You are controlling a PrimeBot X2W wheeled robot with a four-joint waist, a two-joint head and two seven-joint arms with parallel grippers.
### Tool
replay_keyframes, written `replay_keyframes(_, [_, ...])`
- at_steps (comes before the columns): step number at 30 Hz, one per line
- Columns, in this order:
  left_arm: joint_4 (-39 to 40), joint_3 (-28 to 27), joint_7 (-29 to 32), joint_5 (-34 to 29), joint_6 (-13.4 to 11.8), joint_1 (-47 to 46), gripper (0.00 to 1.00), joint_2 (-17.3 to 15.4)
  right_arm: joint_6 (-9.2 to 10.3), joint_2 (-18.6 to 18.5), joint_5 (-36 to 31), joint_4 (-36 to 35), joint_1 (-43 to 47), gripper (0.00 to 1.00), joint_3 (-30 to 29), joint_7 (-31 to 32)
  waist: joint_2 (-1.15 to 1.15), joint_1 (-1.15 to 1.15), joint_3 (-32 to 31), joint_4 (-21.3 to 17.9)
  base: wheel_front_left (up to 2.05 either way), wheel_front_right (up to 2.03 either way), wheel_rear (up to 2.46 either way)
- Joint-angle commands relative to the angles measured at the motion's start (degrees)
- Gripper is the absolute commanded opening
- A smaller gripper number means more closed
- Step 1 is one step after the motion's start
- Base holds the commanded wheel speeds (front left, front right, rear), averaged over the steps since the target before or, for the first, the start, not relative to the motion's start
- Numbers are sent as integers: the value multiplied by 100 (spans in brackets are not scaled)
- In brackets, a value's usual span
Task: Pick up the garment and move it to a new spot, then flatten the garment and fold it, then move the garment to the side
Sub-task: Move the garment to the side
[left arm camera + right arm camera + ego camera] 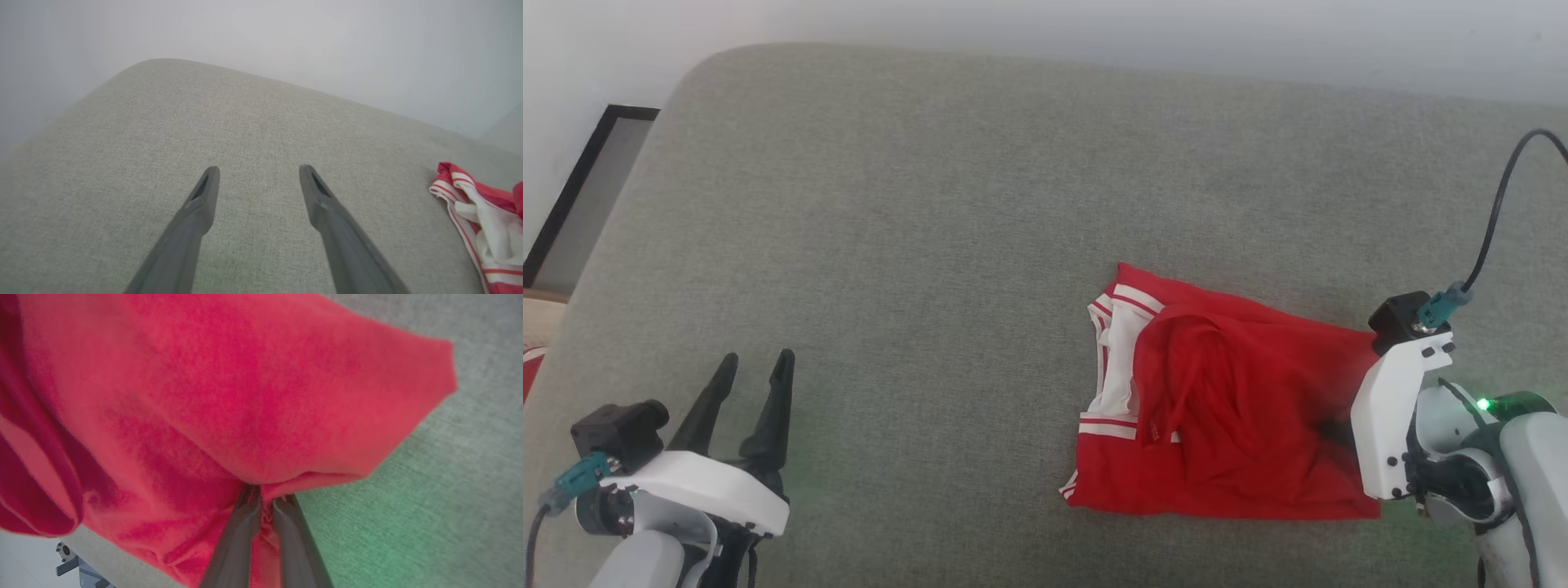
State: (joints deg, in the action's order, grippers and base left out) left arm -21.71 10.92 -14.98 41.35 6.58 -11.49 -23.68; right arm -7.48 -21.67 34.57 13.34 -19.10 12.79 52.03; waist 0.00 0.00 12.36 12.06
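Grey cushion (931, 204) under red garment (1225, 408); right wrist view reveals right pincer (266, 496) pinching its edge; left pincer (758, 359) wide.

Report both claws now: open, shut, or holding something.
Left claw: open, empty, over the grey cushion.
Right claw: shut on the edge of the garment.

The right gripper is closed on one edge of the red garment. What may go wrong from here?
1. The right gripper pinches only a small bunch of the garment at its edge, so the cloth may slip out.
2. The left gripper stands open, apart from the garment, so a one-sided lift may let the layers sag and bunch.
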Motion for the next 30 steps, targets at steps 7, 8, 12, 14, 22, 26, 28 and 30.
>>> replay_keyframes(7, [-27,-58,-24,-128,53,-207,100,-27,4,-99,-135,-215,-88,0,-232,-47,0,0,106,-202,0,0,0])
replay_keyframes(8, [-29,-50,-24,-142,53,-223,100,-42,4,-125,-163,-269,-104,0,-298,-54,0,0,119,-240,0,0,0])
replay_keyframes(12, [40,-77,-24,-136,63,-303,100,-63,2,-248,-213,-392,-204,0,-528,-105,0,0,183,-420,0,0,0])
replay_keyframes(14, [79,-79,-24,-152,71,-351,100,-62,2,-354,-253,-443,-273,0,-669,-117,0,0,226,-523,0,0,0])
replay_keyframes(22, [134,28,-24,-199,84,-675,100,-183,2,-681,-411,-477,-605,0,-1180,-229,0,0,485,-1073,0,0,0])
replay_keyframes(26, [244,86,-23,-255,85,-843,100,-224,2,-836,-449,-384,-840,0,-1357,-379,0,0,642,-1378,0,0,0])
replay_keyframes(28, [272,133,-23,-292,88,-938,100,-254,2,-926,-514,-262,-958,0,-1409,-474,0,0,727,-1527,0,0,0])
replay_keyframes(30, [287,175,-20,-305,89,-996,100,-266,2,-956,-539,-214,-1025,0,-1439,-548,0,0,770,-1595,0,0,0])
